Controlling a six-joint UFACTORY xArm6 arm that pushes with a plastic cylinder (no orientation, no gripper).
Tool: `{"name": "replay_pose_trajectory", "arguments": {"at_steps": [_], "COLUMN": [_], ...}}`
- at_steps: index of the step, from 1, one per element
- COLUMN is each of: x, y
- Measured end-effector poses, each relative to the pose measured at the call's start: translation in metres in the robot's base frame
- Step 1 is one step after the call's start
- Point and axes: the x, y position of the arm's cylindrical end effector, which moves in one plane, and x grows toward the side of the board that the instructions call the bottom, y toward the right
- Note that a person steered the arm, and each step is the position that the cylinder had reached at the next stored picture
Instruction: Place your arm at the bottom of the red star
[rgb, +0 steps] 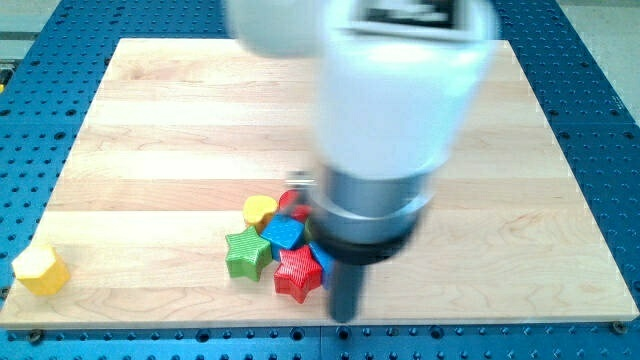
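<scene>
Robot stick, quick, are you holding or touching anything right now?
My tip: no gripper, holds nothing. It sits just to the view's right of the red star, near its bottom; contact cannot be told.

Obstacles: red ridged star block (297, 273) is hemmed by green star block (246, 252), blue block (285, 233) and yellow heart block (260, 210) at the view's upper left.
Right flank: my tip (344, 316) just beside.
Open room: wooden board (150, 130) below the star.
</scene>
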Motion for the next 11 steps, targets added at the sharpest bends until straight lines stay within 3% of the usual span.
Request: {"name": "replay_pose_trajectory", "arguments": {"at_steps": [1, 2, 3, 5, 9, 11], "x": [-0.003, -0.044, -0.001, 0.0, 0.0, -0.012], "y": [-0.003, -0.003, 0.005, -0.05, -0.049, -0.082]}}
